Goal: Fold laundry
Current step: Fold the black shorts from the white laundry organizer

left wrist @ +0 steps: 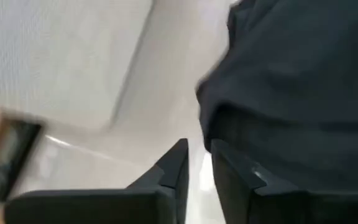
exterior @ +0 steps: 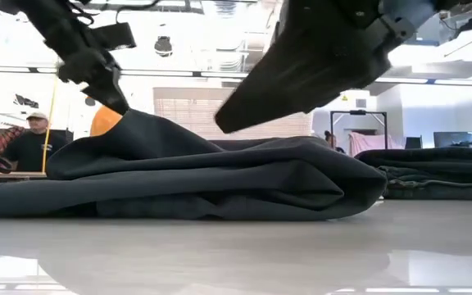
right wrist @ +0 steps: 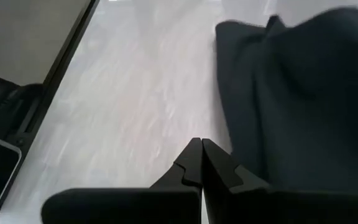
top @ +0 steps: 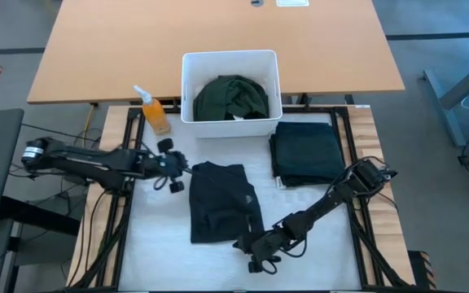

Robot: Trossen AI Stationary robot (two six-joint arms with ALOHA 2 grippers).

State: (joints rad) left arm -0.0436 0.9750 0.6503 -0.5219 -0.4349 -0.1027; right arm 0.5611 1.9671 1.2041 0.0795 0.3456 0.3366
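Black shirt lies mid-frame, long side up-down. Bare table lies lower left. Left gripper slightly parted; right gripper pinched empty.

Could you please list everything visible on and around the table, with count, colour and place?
Folded black cloth garment: one, black, middle of the white work surface.
Folded dark green cloth garment: one, dark green, right of the bin.
Crumpled dark green cloth garment: one, dark green, inside the bin.
White rectangular plastic bin: one, white, far edge of the work surface.
Orange spray bottle: one, orange with a white nozzle, left of the bin.
Wooden table: one, light brown, behind the bin.
People: two, far left in the low view.
Left gripper: one, dark, slightly open at the black garment's far-left corner.
Right gripper: one, dark, shut beside its near-right corner.
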